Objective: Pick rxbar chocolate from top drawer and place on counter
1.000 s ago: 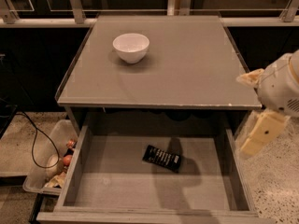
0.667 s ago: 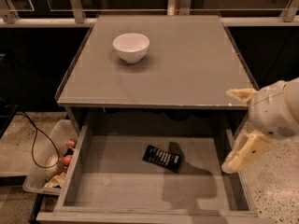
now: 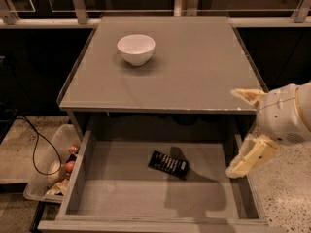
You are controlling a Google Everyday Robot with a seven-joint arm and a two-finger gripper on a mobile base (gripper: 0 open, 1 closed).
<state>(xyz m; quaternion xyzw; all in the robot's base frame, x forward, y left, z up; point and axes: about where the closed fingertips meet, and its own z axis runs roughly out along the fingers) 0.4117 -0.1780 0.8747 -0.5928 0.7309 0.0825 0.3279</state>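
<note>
Black rxbar chocolate (image 3: 168,164) mid top drawer (image 3: 80,174), bare floor around; hand (image 3: 238,132) spread wide, empty, over right wall.

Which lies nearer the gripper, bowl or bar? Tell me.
The bar, black, in the open drawer, just left of the open gripper at the drawer's right wall. The white bowl sits farther off on the counter.

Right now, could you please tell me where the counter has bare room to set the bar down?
The counter is bare right of and in front of the white bowl, to its edge rails. Only the back-left, at the bowl, is taken. The gripper, open, hangs by the front-right corner, over the right wall of the top drawer, crowding that corner.
</note>
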